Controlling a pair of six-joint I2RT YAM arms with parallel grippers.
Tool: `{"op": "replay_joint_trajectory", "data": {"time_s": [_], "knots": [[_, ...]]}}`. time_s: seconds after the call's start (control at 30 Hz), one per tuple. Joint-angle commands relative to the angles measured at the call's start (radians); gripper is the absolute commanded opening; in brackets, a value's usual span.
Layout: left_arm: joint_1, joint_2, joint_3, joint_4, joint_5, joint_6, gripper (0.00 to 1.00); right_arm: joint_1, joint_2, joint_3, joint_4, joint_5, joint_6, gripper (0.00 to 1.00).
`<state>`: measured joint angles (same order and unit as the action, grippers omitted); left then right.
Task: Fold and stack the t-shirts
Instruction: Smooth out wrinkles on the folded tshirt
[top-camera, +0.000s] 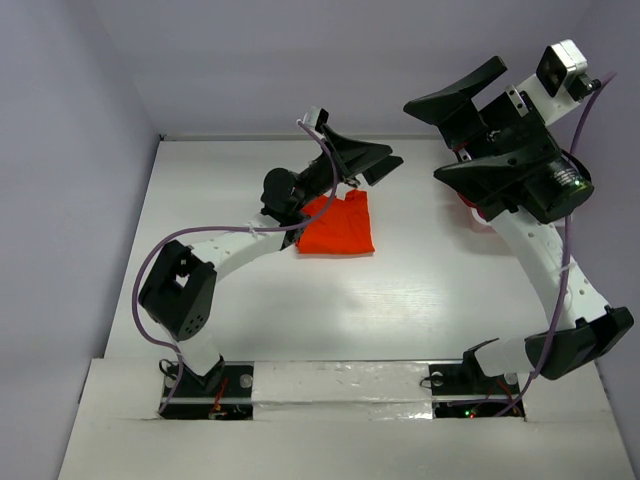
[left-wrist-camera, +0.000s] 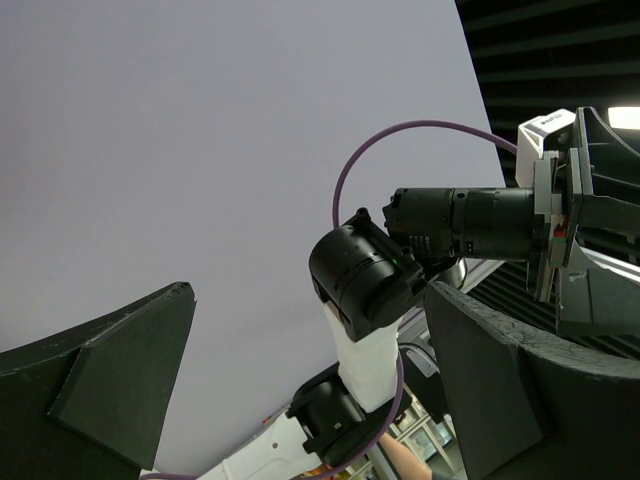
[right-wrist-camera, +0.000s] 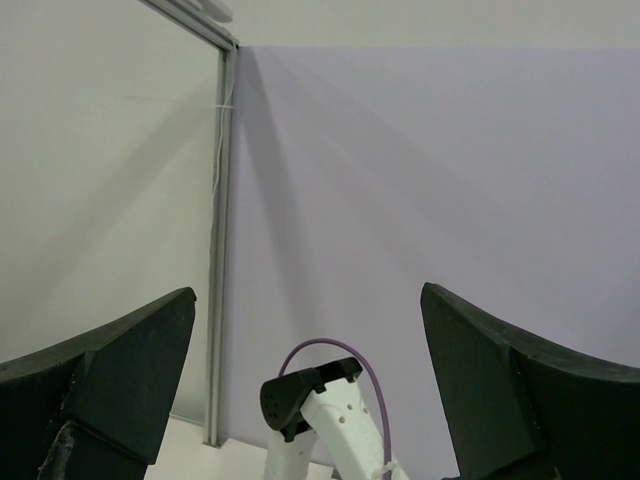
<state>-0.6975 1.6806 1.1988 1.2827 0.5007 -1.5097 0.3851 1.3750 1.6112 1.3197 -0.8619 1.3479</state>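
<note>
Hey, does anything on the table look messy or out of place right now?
Nothing spilled or damaged. The bright orange-red cloth t-shirt lies folded on the white table, top edge slightly uneven. A scrap of red cloth peeks from under the raised right arm, mostly hidden.

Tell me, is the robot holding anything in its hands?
Nothing is held. The left gripper and the right gripper both stand open in the air, empty; the orange-red t-shirt lies on the table.
</note>
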Motion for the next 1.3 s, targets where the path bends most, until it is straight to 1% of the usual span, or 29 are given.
{"op": "replay_joint_trajectory", "data": {"time_s": [0.0, 1.27], "knots": [[0.006, -0.007, 0.053, 0.314, 0.021, -0.004, 0.99, -0.008, -0.033, 0.012, 0.082, 0.020, -0.015, 1.00], [0.006, 0.001, 0.053, 0.334, 0.021, -0.014, 0.99, -0.008, -0.050, -0.010, 0.075, 0.027, -0.033, 1.00]]}}
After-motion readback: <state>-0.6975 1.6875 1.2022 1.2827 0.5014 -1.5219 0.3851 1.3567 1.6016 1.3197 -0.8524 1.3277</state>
